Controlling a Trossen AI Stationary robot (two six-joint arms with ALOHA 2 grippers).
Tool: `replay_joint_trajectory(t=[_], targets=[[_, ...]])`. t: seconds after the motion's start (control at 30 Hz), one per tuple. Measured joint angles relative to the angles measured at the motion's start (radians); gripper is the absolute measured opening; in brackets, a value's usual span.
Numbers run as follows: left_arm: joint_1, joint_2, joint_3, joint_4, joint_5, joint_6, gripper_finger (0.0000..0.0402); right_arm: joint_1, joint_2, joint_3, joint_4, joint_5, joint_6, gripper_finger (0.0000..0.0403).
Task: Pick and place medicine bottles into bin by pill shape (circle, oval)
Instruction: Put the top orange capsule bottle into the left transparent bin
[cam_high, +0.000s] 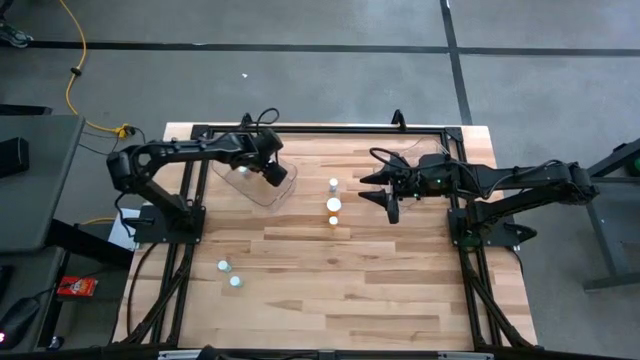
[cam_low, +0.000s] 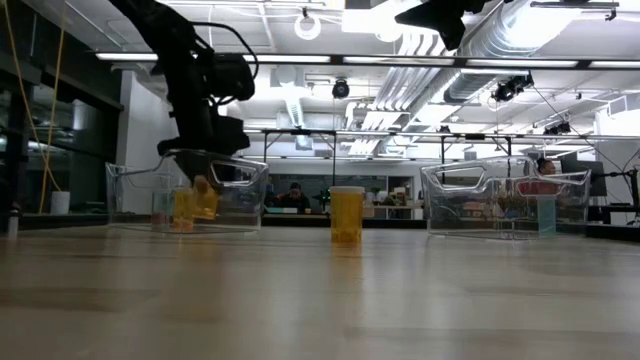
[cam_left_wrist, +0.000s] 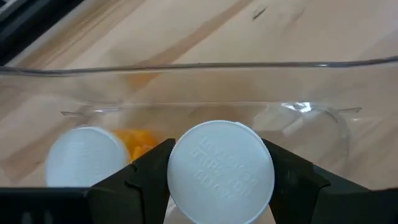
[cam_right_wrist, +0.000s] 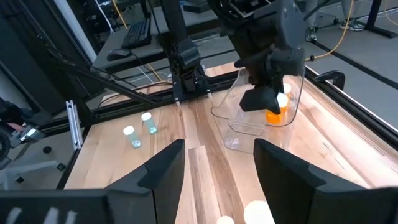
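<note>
Orange bottle (cam_left_wrist: 221, 174) pinched in the left gripper (cam_left_wrist: 217, 180) jaws, hanging inside the left clear bin (cam_high: 262, 190).
Released tilted, it could knock the bottle (cam_left_wrist: 87, 163) already there; right gripper (cam_high: 385, 196) waits, jaws spread, above the worktop (cam_high: 350, 290).

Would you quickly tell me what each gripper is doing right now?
Left gripper: closed on a white-capped bottle, above the clear bin.
Right gripper: open, empty, above the table.

Left pincer (cam_high: 277, 176) over bin (cam_high: 250, 185) w/ a bottle (cam_left_wrist: 221, 171) between its fingers; 2nd bottle (cam_left_wrist: 86, 155) beside it, in bin. Three bottles (cam_high: 333, 205) on surface betw. both pincers.
</note>
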Motion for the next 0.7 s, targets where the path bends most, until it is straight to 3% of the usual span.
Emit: replay_joint_trajectory(t=[0.7], targets=[[0.023,0.023,0.0,0.087,-0.027,0.057,0.0215,0.0,0.0,0.0,-0.005,0.001,0.008,0.0185]])
